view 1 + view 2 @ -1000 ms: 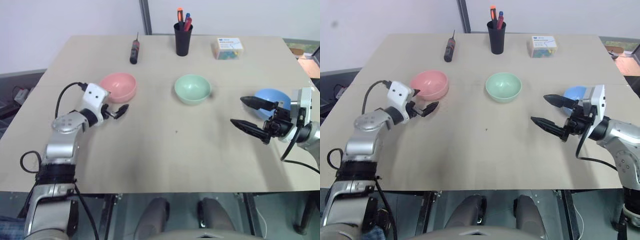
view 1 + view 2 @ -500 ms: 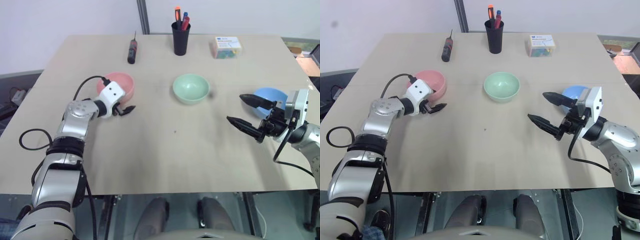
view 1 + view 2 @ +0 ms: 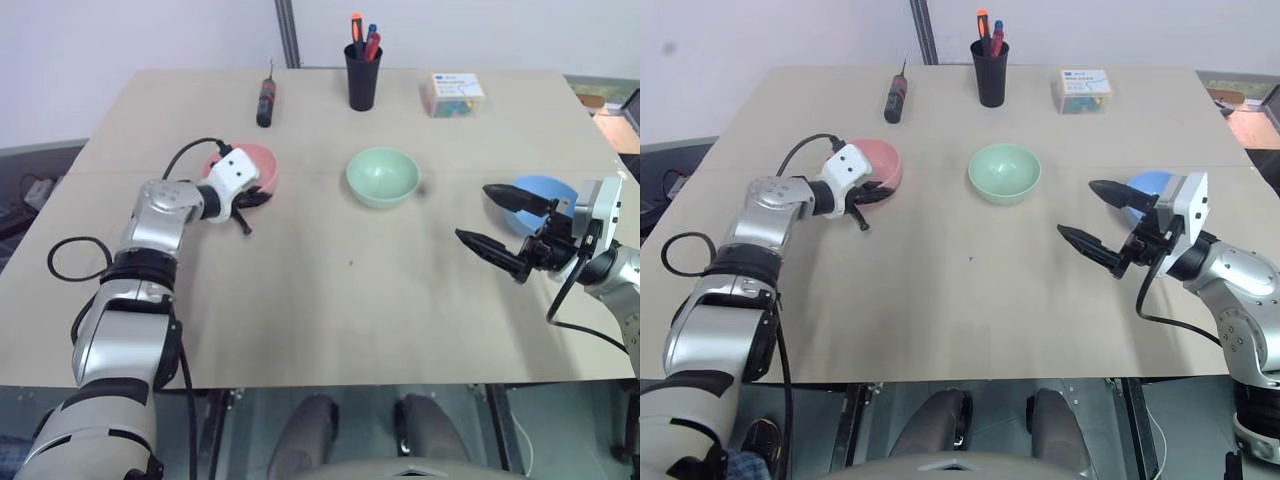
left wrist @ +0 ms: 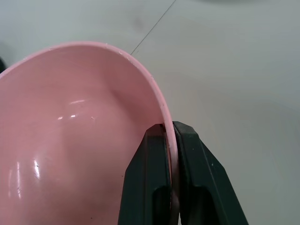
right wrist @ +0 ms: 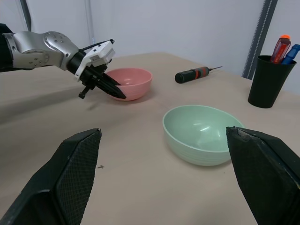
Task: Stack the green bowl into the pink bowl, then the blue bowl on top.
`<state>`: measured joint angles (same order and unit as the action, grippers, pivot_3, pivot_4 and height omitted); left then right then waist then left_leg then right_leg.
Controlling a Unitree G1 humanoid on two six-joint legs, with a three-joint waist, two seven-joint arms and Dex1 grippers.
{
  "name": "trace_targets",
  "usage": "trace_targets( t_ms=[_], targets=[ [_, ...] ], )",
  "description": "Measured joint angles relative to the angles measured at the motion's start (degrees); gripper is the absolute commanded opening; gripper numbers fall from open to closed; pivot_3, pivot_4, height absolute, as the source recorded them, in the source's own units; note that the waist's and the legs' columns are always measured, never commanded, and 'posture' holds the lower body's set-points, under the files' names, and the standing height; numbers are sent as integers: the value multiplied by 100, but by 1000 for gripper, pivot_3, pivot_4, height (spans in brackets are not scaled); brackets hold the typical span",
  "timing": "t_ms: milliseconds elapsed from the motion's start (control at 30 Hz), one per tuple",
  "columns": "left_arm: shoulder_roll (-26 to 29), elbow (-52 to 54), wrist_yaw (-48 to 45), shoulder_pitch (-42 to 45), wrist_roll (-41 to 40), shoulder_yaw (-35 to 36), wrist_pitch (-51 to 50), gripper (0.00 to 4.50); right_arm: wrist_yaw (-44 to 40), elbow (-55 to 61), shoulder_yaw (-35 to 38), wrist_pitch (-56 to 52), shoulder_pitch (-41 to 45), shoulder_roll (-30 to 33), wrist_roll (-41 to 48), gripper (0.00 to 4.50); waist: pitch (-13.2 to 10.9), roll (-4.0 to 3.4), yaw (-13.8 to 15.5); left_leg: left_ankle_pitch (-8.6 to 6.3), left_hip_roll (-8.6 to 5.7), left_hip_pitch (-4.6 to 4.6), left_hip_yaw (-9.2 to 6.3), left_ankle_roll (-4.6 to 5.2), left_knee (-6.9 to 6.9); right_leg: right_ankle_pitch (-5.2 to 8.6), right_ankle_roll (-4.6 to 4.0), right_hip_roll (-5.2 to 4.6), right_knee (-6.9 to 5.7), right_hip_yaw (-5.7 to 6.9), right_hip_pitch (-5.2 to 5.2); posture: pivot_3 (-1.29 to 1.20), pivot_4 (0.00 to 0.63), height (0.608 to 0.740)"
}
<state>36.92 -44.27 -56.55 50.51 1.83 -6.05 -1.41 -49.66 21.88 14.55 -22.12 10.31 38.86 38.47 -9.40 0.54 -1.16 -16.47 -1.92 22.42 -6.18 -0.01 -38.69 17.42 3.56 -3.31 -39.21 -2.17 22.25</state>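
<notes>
The pink bowl (image 3: 258, 162) sits on the table at the left. My left gripper (image 3: 252, 199) is shut on its near rim, one finger (image 4: 149, 178) inside the bowl and the other outside. In the middle stands the green bowl (image 3: 382, 177), upright and untouched. At the right, the blue bowl (image 3: 548, 190) lies partly hidden behind my right gripper (image 3: 474, 213). That gripper hovers open above the table, pointing toward the green bowl, with nothing between its fingers.
At the back of the table (image 3: 350, 300) stand a black cup of pens (image 3: 364, 78), a screwdriver (image 3: 267, 100) and a small clear box (image 3: 453, 95). The table's right edge is close behind the blue bowl.
My left gripper moved right and forward to the pink bowl and shut on its near rim. The right gripper stayed open in place.
</notes>
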Motion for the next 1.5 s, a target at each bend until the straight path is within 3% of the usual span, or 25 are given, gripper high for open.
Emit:
trace_targets(
  t_ms=[67,333,567,733,933,1333,1500],
  targets=[
    [-101,318,-84,-126,-76,-6,-84,30,12,0,3,-3,29,7,5,4500,0,0,8,0,0,9,-7,0,-9,0,0,0,-1,5,5,0,150,740],
    [-12,4311,-1480,-1707,-1018,-665,-1114,30,6,-19,23,-144,169,144,83,4500,-1,-1,-31,0,8,36,3,-1,-45,0,-1,7,-60,-14,42,0,150,740],
    [267,5048,-1874,-2035,-1107,-899,-1239,30,7,-40,1,-156,229,160,99,4500,-1,-2,-82,-11,9,22,7,21,-56,0,-1,12,-71,-18,31,0,150,740],
    [286,5050,-1970,-2097,-1210,-917,-1228,1829,11,-40,-6,-155,230,159,98,4500,-1,-1,-84,-11,9,26,7,19,-55,0,-1,13,-66,-17,32,0,150,740],
    [43,4854,-1745,-1847,-1280,-783,-1103,4419,14,-40,-7,-151,220,159,83,4500,-1,-1,-80,-11,9,28,5,20,-57,0,-1,13,-67,-16,33,0,150,740],
    [-31,4577,-1457,-2015,-2350,304,-1686,4419,-42,-204,-9,-154,340,239,26,4500,-1,-1,-113,-6,11,27,6,11,-57,0,-1,13,-66,-17,35,0,150,740],
    [-29,4638,-879,-2463,-2936,1173,-2129,4419,-88,-427,-231,-143,665,152,-66,4500,-1,-1,-124,-6,16,25,7,11,-56,0,-1,14,-68,-19,37,0,150,740]
  ],
)
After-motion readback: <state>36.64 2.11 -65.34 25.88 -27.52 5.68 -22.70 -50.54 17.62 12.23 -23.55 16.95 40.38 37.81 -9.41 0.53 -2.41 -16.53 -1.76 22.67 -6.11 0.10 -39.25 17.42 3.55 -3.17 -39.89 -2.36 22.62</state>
